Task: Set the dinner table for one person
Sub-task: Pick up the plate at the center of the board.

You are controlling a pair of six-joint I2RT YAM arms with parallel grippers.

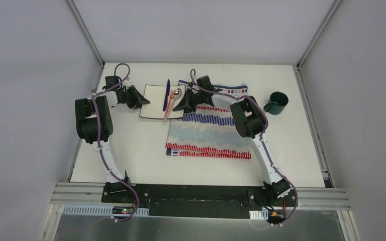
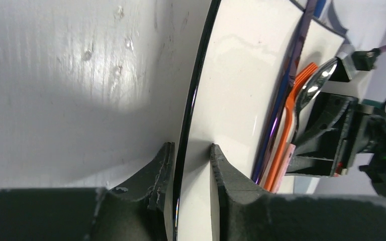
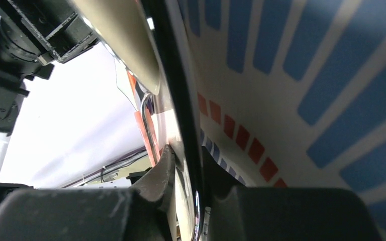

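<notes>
We see the white worktop [image 1: 130,150] lying flat ahead of the arm bases, its long axis running left to right. Toward its far edge is the square plate [image 1: 153,103], carrying cutlery. The left gripper [image 1: 141,100] clamps the plate's left rim. The right gripper [image 1: 181,106] pinches its right rim, beside the striped cloth [image 1: 211,133].

No readable text, label, brand or number is showing on the dinner table [image 1: 130,150], the white plate [image 1: 153,105], the striped cloth [image 1: 208,133] or the green mug [image 1: 277,103] at the cloth's three o'clock.
</notes>
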